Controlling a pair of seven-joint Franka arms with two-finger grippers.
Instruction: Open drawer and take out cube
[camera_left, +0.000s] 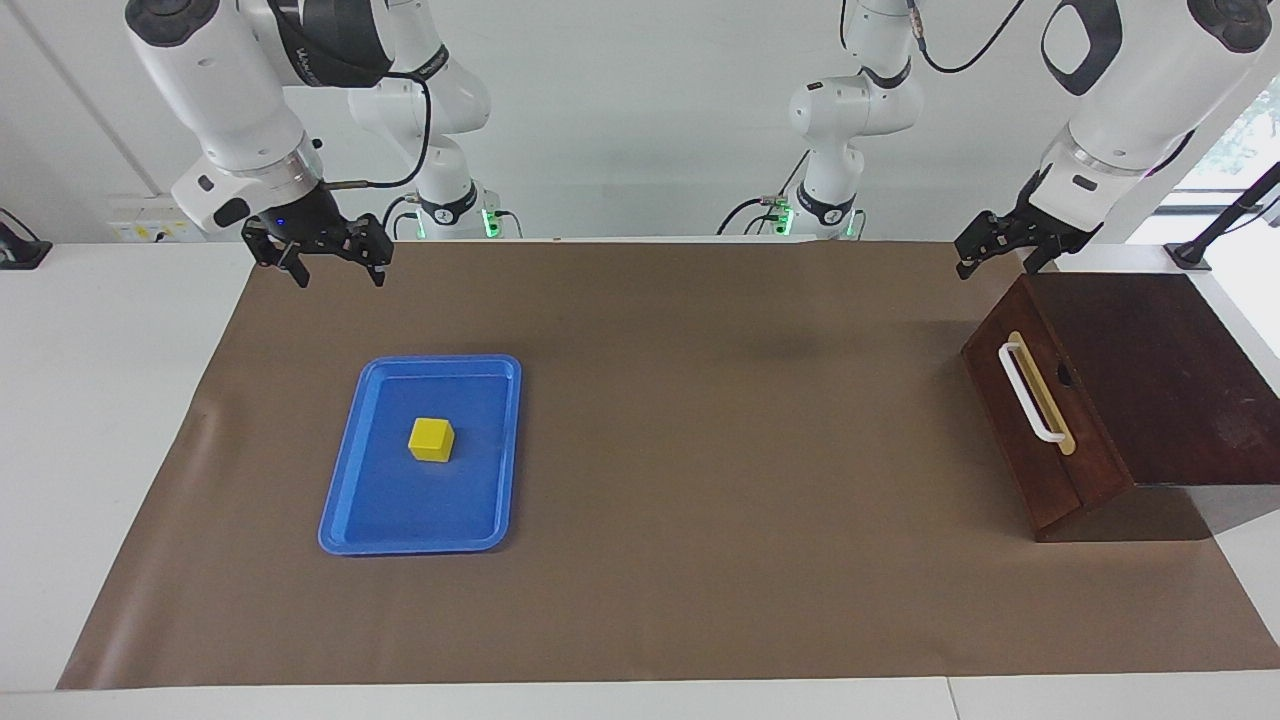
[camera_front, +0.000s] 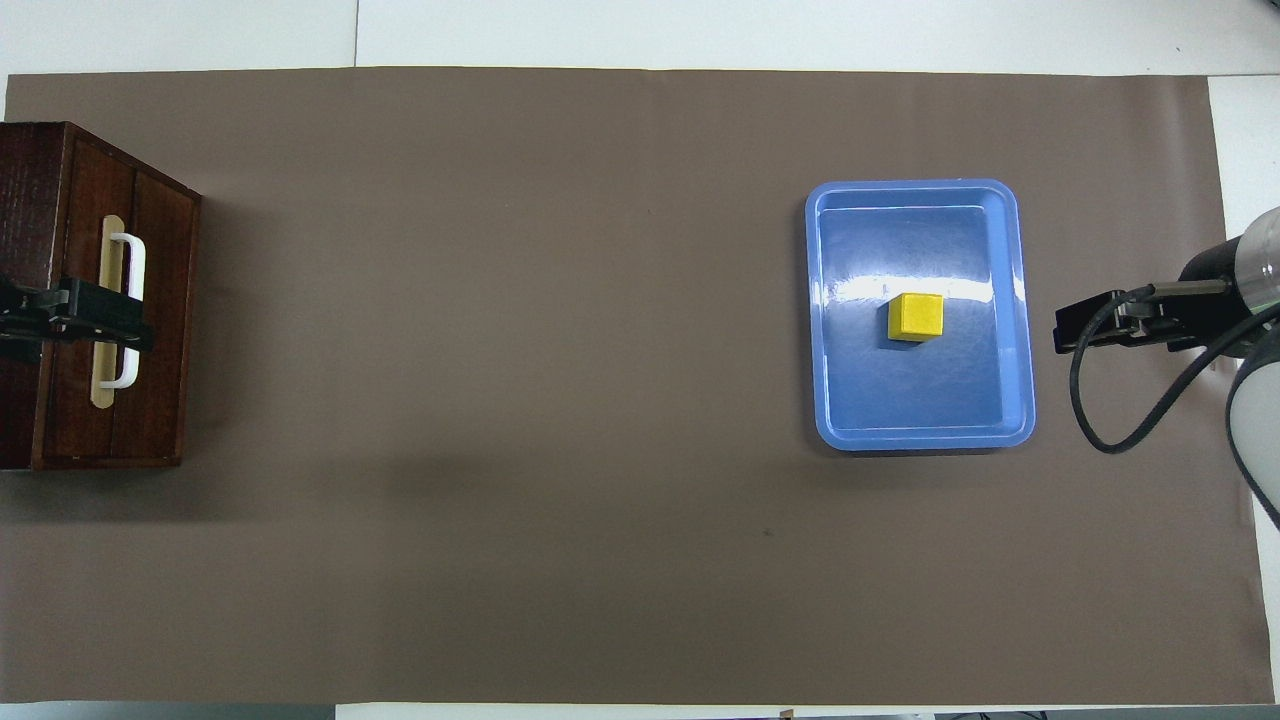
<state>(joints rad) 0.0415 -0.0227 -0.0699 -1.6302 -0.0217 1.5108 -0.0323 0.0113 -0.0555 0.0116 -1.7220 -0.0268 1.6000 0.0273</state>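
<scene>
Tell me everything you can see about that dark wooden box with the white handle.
The drawer is the front of a dark reddish-brown wooden box at the left arm's end of the table, standing on the brown mat. Its white bar handle sits on a tan strip. The drawer is shut, flush with the box, so no interior shows. The front faces the blue tray, where the cube lies. The left end effector hangs above the box, not touching it.
</scene>
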